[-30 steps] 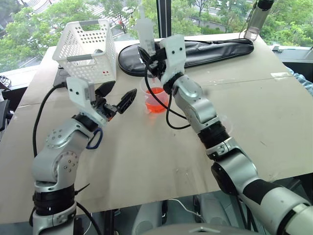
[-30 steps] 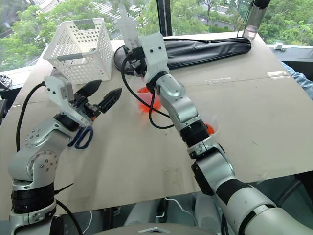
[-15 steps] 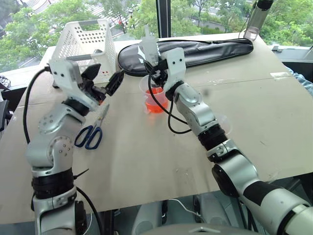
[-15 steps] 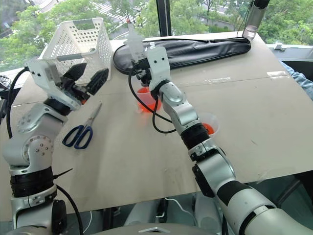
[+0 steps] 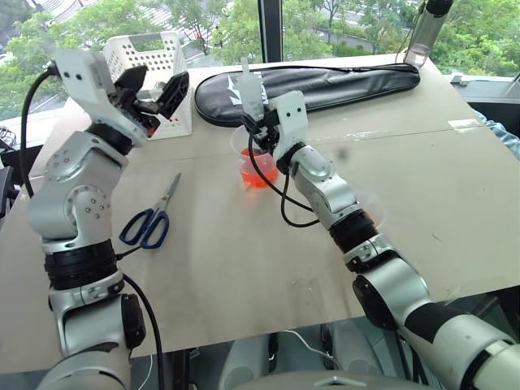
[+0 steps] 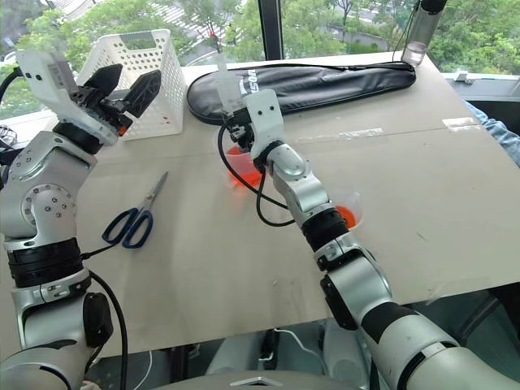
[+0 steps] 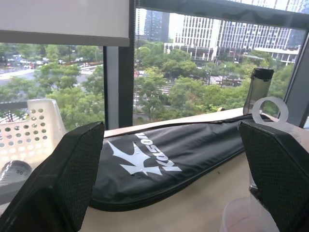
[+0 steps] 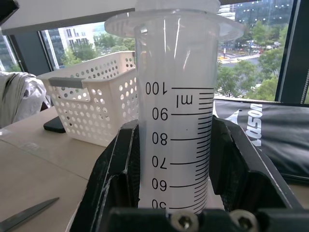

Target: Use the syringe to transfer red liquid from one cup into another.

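Over on the left, the left gripper (image 5: 158,88) hangs high in the air in front of the white basket (image 5: 158,49), fingers spread wide and holding nothing. Below it, blue-handled scissors (image 5: 150,219) lie flat on the surface (image 5: 244,268), no part of this job.

Moving to the middle, here's the action: the right gripper (image 8: 176,159) is clamped around the barrel of the syringe (image 5: 250,85), holding it upright with its lower end down in the spouted beaker (image 5: 258,162), where the red liquid (image 5: 260,175) sits. The barrel looks white through the upper markings, so I'd say little or nothing is drawn up there; I can't tell how far down the plunger sits.

Further right, tucked behind the right forearm, the smaller cup (image 6: 349,211) stands well apart from the beaker, and there's already a little red in its bottom.

My read: a draw is at hand in the beaker, with carrying over and emptying into the small cup left to do.
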Tool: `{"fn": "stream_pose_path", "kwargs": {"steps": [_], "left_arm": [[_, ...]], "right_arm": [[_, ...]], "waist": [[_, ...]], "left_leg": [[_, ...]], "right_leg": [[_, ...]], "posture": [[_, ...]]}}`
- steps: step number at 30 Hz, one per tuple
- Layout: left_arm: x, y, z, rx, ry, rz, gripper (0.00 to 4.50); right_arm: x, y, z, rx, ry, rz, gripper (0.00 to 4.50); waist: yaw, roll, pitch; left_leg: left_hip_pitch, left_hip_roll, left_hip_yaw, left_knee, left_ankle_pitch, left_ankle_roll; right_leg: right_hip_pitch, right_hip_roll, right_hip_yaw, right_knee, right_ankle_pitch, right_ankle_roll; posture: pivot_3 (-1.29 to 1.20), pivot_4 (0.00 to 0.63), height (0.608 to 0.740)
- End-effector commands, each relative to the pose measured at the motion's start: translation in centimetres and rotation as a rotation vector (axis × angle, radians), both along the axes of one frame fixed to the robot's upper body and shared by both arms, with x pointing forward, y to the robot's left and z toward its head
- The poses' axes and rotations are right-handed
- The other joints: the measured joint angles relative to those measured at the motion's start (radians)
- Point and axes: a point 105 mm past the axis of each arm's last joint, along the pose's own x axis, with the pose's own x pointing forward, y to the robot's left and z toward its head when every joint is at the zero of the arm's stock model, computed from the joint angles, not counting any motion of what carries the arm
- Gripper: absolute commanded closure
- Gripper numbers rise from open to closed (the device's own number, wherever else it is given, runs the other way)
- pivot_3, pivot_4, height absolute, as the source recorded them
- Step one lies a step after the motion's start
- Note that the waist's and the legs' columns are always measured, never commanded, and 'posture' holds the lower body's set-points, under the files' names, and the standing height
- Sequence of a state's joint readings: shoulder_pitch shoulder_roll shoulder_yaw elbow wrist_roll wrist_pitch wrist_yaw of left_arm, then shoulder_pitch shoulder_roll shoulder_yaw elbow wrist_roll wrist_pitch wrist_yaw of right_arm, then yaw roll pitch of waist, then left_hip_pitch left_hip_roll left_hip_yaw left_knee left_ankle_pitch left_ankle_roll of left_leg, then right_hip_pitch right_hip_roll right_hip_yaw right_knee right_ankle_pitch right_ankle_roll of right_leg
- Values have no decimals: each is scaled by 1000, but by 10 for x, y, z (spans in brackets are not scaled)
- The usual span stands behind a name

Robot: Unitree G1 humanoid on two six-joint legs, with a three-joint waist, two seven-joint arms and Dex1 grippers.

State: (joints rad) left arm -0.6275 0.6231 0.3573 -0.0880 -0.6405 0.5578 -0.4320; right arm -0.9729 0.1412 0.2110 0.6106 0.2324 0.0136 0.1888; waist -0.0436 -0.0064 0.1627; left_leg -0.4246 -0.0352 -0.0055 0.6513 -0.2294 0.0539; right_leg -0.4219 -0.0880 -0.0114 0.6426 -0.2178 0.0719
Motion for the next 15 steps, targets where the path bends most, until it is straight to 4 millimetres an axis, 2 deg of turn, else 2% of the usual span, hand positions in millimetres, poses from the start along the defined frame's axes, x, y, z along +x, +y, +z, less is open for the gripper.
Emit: {"fn": "stream_pose_path", "kwargs": {"steps": [1,7,15], "left_arm": [[-8,-20,10,-1,2,-131,0],[-16,-61,-7,53,152,-353,0],[0,-71,-4,91,194,-323,0]], "right_arm": [[-25,29,12,65,-51,89,3004],[-29,30,13,38,-96,97,3004],[-32,31,15,39,-122,100,3004]], "waist": [[0,0,0],[1,0,0],[-2,0,0]], "left_leg": [[0,0,0,0,0,0],[0,0,0,0,0,0],[0,0,0,0,0,-1]], "right_leg": [[0,0,0,0,0,0],[0,0,0,0,0,0],[0,0,0,1,0,0]], "posture": [[0,150,724],[0,150,724],[0,150,724]]}}
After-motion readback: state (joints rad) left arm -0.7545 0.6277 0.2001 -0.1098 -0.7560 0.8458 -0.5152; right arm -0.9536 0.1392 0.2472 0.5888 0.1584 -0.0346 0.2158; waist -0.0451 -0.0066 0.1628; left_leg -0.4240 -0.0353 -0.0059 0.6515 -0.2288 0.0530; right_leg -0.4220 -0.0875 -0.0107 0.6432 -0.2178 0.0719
